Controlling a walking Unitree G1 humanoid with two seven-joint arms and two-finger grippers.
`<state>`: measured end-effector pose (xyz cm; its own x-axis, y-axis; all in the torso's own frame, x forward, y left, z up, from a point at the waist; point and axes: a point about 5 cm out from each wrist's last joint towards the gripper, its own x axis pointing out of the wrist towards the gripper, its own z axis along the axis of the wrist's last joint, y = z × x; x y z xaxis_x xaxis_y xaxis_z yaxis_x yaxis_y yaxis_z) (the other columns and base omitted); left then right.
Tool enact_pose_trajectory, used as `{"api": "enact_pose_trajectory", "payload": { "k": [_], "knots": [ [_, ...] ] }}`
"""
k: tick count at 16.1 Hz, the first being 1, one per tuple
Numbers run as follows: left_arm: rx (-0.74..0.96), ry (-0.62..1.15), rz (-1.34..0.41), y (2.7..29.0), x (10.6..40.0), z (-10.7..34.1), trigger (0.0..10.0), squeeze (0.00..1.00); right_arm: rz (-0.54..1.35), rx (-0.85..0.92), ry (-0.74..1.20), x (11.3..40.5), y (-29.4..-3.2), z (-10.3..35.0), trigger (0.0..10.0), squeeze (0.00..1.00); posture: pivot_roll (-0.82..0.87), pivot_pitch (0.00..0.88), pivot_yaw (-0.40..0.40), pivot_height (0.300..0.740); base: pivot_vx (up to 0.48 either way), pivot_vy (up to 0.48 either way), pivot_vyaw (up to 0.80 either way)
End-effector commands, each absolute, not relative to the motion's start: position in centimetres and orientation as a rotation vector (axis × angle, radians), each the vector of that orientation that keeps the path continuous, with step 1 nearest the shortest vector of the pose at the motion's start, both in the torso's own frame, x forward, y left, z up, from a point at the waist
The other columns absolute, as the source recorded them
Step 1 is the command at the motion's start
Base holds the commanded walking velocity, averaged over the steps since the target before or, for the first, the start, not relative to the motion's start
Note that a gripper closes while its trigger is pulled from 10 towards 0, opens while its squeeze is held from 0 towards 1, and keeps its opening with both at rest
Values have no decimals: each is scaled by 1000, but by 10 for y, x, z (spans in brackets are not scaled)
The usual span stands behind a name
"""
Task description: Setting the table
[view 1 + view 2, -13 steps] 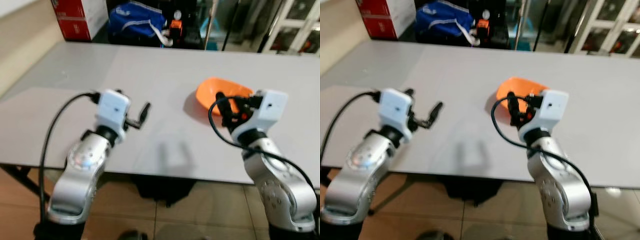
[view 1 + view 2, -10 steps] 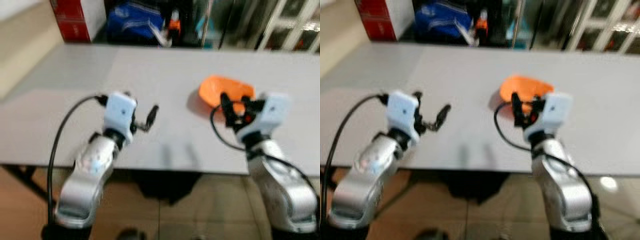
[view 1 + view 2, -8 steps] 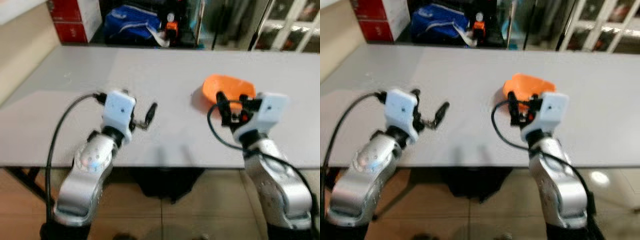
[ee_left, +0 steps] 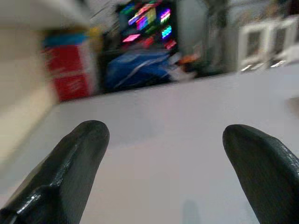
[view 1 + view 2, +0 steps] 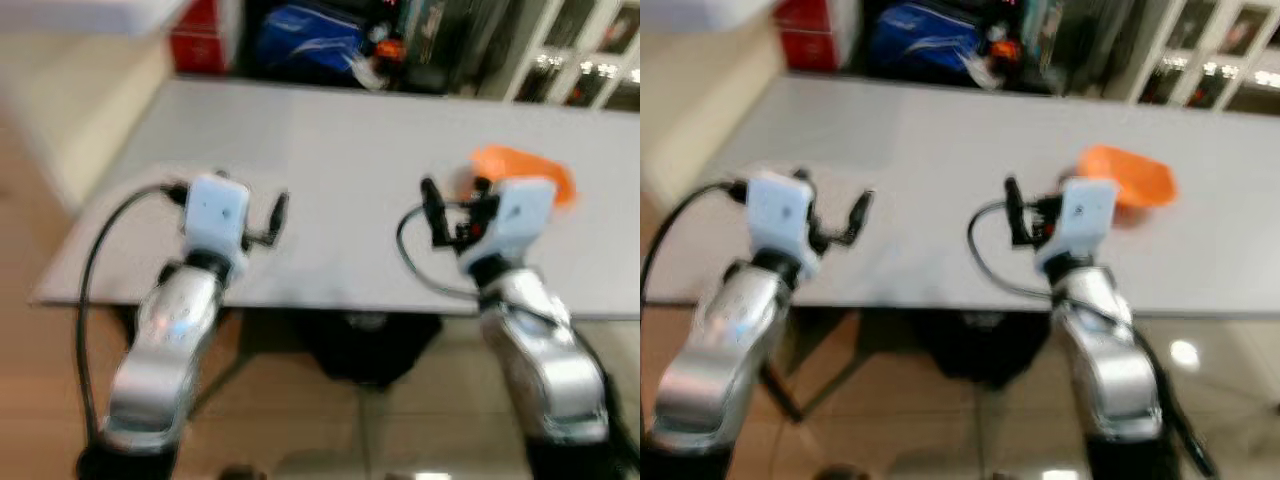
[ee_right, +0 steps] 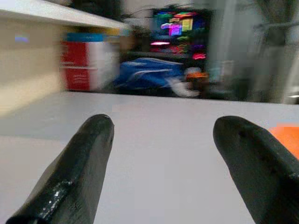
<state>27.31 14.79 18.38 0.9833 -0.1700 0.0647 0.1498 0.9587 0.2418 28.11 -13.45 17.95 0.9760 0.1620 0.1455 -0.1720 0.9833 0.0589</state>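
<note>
Spanning the blurred scene, a long grey counter (image 5: 330, 140), red box (image 5: 200, 45) and blue bag (image 5: 305, 40) beyond its far edge, orange dish (image 5: 1127, 175) on the counter just beyond the right claw (image 5: 1025, 215), left claw (image 5: 268, 222) near the front edge, both claws spread wide, holding nothing

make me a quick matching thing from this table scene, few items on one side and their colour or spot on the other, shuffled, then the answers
Things:
1. bowl
2. bag
3. box
4. left gripper

Colour or place:
A. blue, beyond the table's far edge
B. red, past the table's far left corner
C. orange, on the table just beyond the right gripper
D. open above the table's near left part, holding nothing

Pairs: 1-C, 2-A, 3-B, 4-D
</note>
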Motion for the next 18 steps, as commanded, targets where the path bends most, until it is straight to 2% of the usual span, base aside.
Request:
{"api": "enact_pose_trajectory", "payload": {
  "k": [1,7,10,11,13,18],
  "knots": [
    [249,-115,-141,148,276,188,10000,0,154,63,-107,280,-142,173,10000,0,80,12,-67,740,0,480,0],
    [288,-155,-83,155,288,193,10000,0,73,232,-31,276,-147,156,10000,0,75,8,-35,740,0,480,0],
    [268,-149,-123,151,290,194,10000,0,31,185,5,276,-151,151,10000,0,74,24,-18,740,0,480,0],
    [270,-132,-138,151,289,190,10000,0,27,99,-53,278,-151,156,10000,0,77,30,-15,740,0,480,0],
    [268,-141,-147,151,287,191,10000,0,82,145,-44,279,-144,157,10000,0,83,30,-17,740,0,480,0],
    [285,-154,-141,154,290,198,10000,0,108,105,-64,284,-136,161,10000,0,99,28,-22,740,0,480,0]
  ]
}}
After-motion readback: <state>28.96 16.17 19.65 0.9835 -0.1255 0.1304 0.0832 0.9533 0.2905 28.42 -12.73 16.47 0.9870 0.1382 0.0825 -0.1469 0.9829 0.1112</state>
